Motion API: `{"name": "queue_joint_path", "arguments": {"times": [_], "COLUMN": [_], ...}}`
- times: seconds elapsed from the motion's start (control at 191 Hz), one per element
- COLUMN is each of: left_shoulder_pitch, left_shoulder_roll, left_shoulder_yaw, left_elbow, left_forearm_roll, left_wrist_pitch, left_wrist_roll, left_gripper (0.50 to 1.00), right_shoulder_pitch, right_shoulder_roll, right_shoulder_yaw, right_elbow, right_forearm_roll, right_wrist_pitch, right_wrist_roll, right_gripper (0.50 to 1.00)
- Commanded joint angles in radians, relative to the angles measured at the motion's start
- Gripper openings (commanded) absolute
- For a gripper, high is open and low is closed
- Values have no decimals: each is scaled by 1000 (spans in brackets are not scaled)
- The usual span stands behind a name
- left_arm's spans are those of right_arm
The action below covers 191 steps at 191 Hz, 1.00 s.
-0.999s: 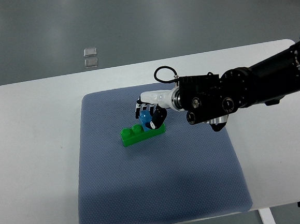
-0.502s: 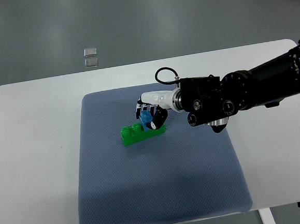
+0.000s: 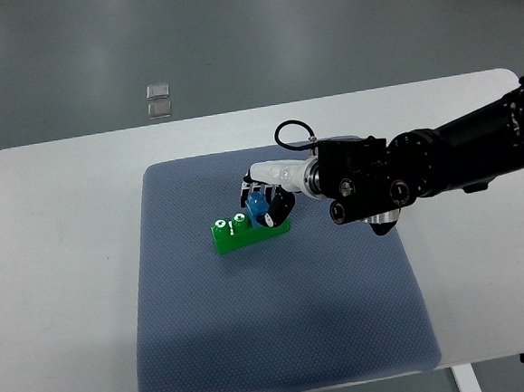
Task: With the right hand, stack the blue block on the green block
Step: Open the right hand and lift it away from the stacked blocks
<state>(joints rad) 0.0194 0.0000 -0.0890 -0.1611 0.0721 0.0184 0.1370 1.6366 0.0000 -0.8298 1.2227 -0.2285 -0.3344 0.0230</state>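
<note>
A: Worktop [image 3: 68, 266] is white, with a blue-grey mat [image 3: 282, 331] over its middle. Landmark is the green block [image 3: 247, 233]: it sits on the mat's upper half, long axis running left-low to right-high, two studs bare at its left end.

B: Arm?

A: Right arm [image 3: 475, 138] enters from the right edge. Right robot hand [image 3: 266, 196] is directly over the green block's right end, fingers [image 3: 246, 192] curled around the blue block [image 3: 259, 205]. Left arm is out of view.

B: Blue relative to green?

A: On top of the right end, touching or just above it; can't tell if it's seated. Thumb [image 3: 276, 209] curls down the blue block's right side.

B: Room?

A: Grey floor beyond the worktop, two small clear squares [image 3: 158, 99] lying on it well above the green block. I'd press straight down, then release. Risk is dragging the green block along the mat.
</note>
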Motion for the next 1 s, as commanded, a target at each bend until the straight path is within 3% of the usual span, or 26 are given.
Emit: {"name": "queue_joint_path", "arguments": {"times": [0.0, 0.052, 0.058, 0.157, 0.209, 0.214, 0.539, 0.848, 0.957, 0.963, 0.994], "left_shoulder_pitch": [1, 1, 1, -1, -1, -1, -1, 1, 1, -1, 1], "left_shoulder_roll": [0, 0, 0, 0, 0, 0, 0, 0, 0, 0, 0], "left_shoulder_yaw": [0, 0, 0, 0, 0, 0, 0, 0, 0, 0, 0], "left_elbow": [0, 0, 0, 0, 0, 0, 0, 0, 0, 0, 0], "left_forearm_roll": [0, 0, 0, 0, 0, 0, 0, 0, 0, 0, 0], "left_wrist_pitch": [0, 0, 0, 0, 0, 0, 0, 0, 0, 0, 0], "left_wrist_roll": [1, 1, 0, 0, 0, 1, 0, 0, 0, 0, 0], "left_gripper": [1000, 1000, 1000, 1000, 1000, 1000, 1000, 1000, 1000, 1000, 1000], "right_shoulder_pitch": [0, 0, 0, 3, 3, 5, 17, 45, 23, -27, -66], "right_shoulder_roll": [0, 0, 0, 0, 0, 0, -34, -281, -344, -388, -406], "right_shoulder_yaw": [1, 1, 11, 34, 34, 35, 60, 319, 396, 466, 517], "right_elbow": [0, 0, 0, 0, 0, 0, 1, 0, 0, -8, -23], "right_forearm_roll": [1, 1, 3, 6, 6, 9, 12, 40, 90, 145, 181], "right_wrist_pitch": [3, 3, 8, 17, 17, 20, 74, 121, 126, 126, 127], "right_wrist_roll": [0, 0, 0, -1, -1, -1, -1, 0, 0, 0, 0], "right_gripper": [645, 646, 702, 897, 897, 917, 921, 921, 919, 919, 919]}}
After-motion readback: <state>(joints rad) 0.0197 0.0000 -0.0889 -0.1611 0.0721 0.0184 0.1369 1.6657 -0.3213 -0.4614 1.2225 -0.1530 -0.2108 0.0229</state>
